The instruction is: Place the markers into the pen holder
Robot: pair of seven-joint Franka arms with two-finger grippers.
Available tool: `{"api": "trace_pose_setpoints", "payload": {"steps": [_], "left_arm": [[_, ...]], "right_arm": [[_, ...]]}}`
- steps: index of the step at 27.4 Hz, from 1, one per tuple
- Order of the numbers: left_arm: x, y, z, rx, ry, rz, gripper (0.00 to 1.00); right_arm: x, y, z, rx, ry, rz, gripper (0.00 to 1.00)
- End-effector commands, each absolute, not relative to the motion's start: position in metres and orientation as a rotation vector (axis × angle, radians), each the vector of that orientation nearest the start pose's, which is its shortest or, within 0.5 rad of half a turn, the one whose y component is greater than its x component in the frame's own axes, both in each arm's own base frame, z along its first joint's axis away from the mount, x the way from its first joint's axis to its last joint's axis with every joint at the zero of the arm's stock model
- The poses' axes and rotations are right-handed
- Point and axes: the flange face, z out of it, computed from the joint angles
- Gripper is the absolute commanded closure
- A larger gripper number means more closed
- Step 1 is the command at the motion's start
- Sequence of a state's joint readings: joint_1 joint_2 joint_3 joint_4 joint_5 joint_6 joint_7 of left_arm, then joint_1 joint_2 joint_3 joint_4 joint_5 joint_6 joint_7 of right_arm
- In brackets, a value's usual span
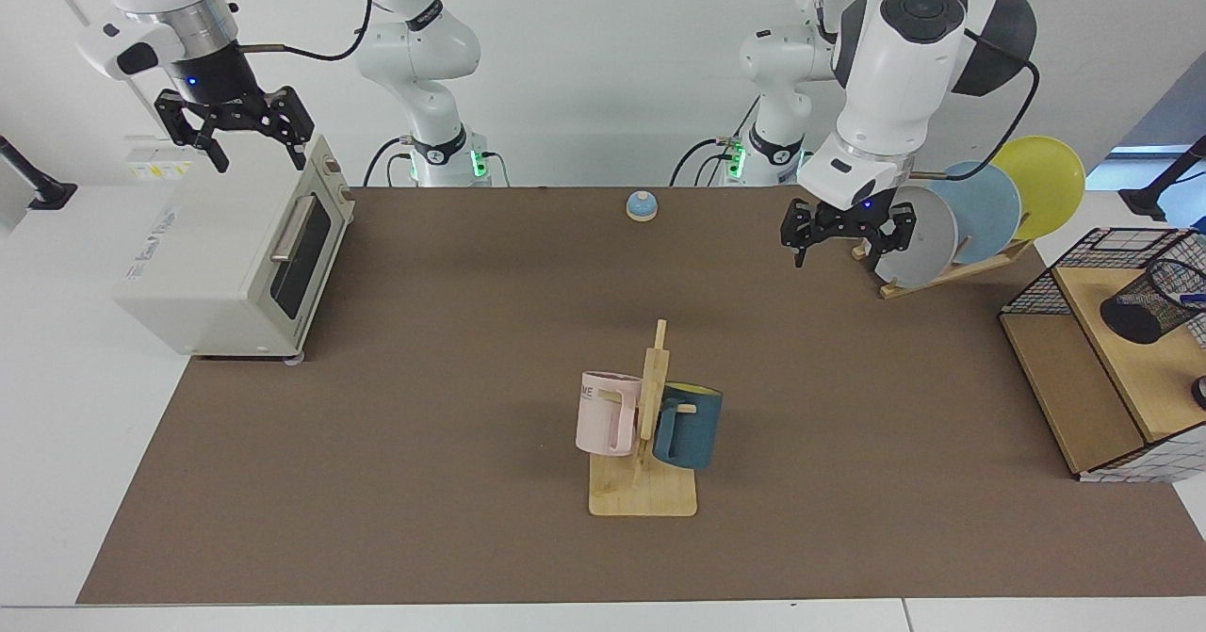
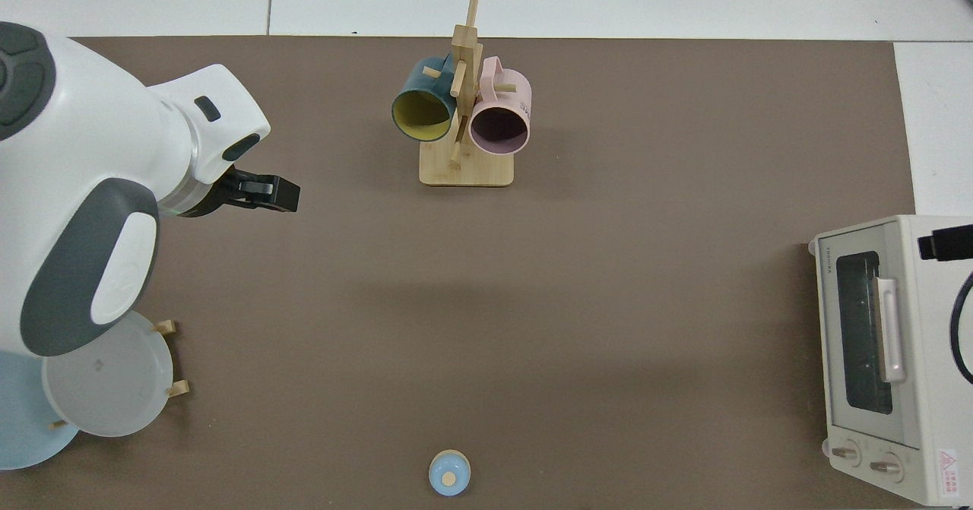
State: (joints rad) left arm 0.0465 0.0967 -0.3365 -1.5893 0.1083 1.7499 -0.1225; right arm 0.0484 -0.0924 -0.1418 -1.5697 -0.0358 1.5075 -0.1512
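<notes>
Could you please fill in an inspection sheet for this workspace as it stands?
Surface: brown mat.
Job's things: pen holder stands upright on the wire rack; marker not clearly seen.
Clutter: toaster oven, mug tree, plates, bell.
Grippers: left gripper open, empty, before the plates; right gripper open, empty, above the oven.
Cables: black, along both arms.
Surroundings: white wall, white tabletop.
</notes>
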Motion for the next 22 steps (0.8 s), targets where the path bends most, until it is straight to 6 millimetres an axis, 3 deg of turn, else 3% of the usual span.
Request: {"api": "trace_pose_setpoints", "payload": {"steps": [1, 13, 22], "left_arm": [[0.566, -0.145, 0.613, -3.098, 0.226, -0.191, 0.0], [0.535, -0.097, 0.65, -3.122, 0.068, -0.143, 0.0], [0.53, -0.072, 0.663, -3.129, 0.053, -0.178, 0.0]], "right_arm": [[0.509, -0.057, 0.668, -3.169, -0.098, -0.02, 0.0], [0.509, -0.058, 0.669, -3.169, -0.098, -0.022, 0.0], [0.509, -0.058, 0.669, -3.169, -0.098, -0.022, 0.0]]}}
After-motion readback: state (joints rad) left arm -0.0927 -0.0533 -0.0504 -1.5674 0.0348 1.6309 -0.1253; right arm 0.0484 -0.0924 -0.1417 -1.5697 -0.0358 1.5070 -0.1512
